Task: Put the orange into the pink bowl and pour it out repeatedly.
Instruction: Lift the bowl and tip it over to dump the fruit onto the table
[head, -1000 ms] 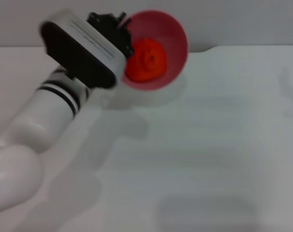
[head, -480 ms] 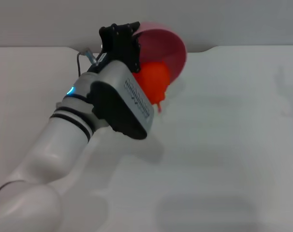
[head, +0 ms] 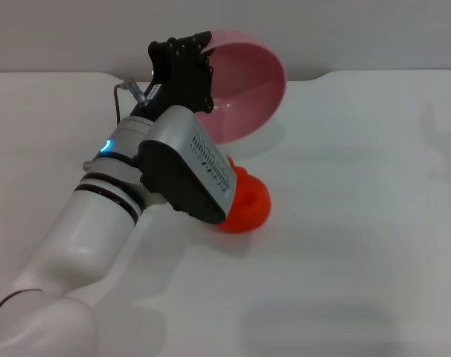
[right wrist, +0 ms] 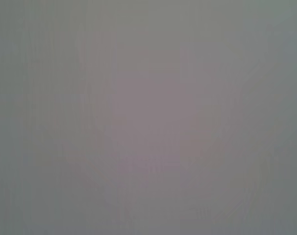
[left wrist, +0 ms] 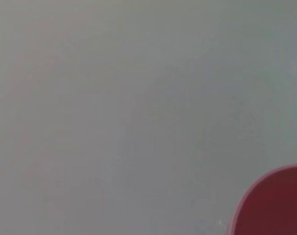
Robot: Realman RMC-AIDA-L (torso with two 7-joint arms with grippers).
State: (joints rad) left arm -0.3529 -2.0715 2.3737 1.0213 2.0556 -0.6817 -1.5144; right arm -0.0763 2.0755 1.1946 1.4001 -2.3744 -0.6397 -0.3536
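Observation:
My left gripper (head: 199, 71) is shut on the left rim of the pink bowl (head: 244, 85), holding it off the table and tipped toward me, so its empty inside faces the head camera. Below the bowl, the orange (head: 244, 204) lies on the white table, partly hidden behind my left wrist housing. In the left wrist view only a dark red edge of the pink bowl (left wrist: 273, 203) shows against a blank grey field. My right gripper appears in no view.
The white table (head: 359, 223) stretches wide to the right and toward me. A grey wall runs behind its far edge. My left arm (head: 91, 238) crosses the left part of the table.
The orange has dropped out of the tilted bowl and now rests on the table below it. The left arm turned at the wrist and the bowl is now empty.

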